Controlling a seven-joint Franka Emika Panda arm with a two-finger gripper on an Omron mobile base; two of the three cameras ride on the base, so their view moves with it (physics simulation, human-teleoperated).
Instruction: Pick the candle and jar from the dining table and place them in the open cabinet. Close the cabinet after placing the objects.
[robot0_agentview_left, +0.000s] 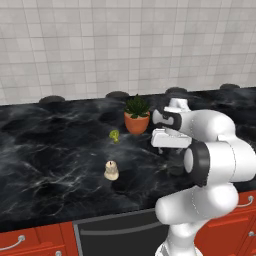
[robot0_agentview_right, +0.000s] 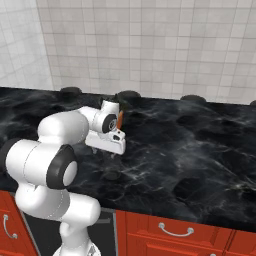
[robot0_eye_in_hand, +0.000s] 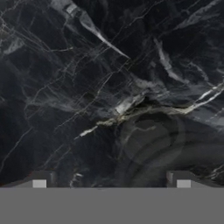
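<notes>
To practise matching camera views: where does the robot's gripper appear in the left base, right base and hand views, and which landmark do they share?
Left base view: gripper right of centre, pointing down at the table.
Right base view: gripper left of centre, past the elbow.
Hand view: gripper open, fingertips at the bottom edge.
Shared landmark: the black marble dining table.

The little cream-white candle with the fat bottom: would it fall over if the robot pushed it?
The squat cream-white candle probably slides rather than tips: its base is wider than its top. It looks small, so likely light. The black marble table seems smooth.
</notes>
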